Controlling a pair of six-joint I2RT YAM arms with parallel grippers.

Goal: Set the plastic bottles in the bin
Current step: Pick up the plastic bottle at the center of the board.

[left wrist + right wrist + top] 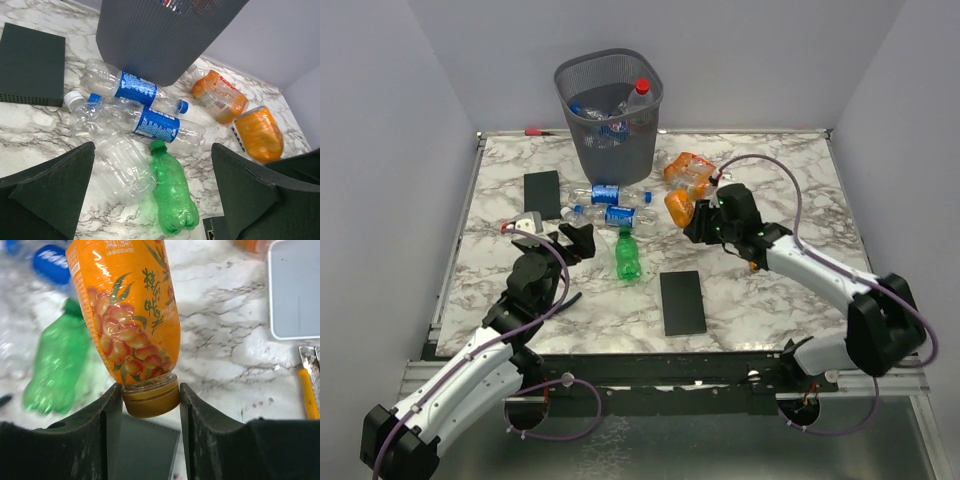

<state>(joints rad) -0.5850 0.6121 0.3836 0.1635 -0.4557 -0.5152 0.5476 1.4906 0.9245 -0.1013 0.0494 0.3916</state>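
Right tool [150, 387] is pinching the brown ribbed screw cap of an orange bottle [130, 315], with its two dark, scuffed fingers [70, 440] pressing on either side of the cap. The glossy, fruit-printed body is stretching straight away from the tool. Left tool [153, 144] is gaping wide and holding nothing, its matte black pads [55, 185] framing a lumpy green bottle [172, 200] lying on its side just ahead. Two clear bottles [150, 122], crinkled and wearing blue labels, are lying beside the green one, near the foot of the bin [610, 140]. A second orange bottle [688, 170] is resting just right of the bin. That bin, a dark grey wire-mesh basket tapering downward, is standing at the far edge and holding several bottles, among them a red-capped bottle [638, 95]. The bench [770, 290] is showing white marble with grey veins and carrying two flat black slabs [682, 302]. Plain pale walls [380, 150] are closing it in.
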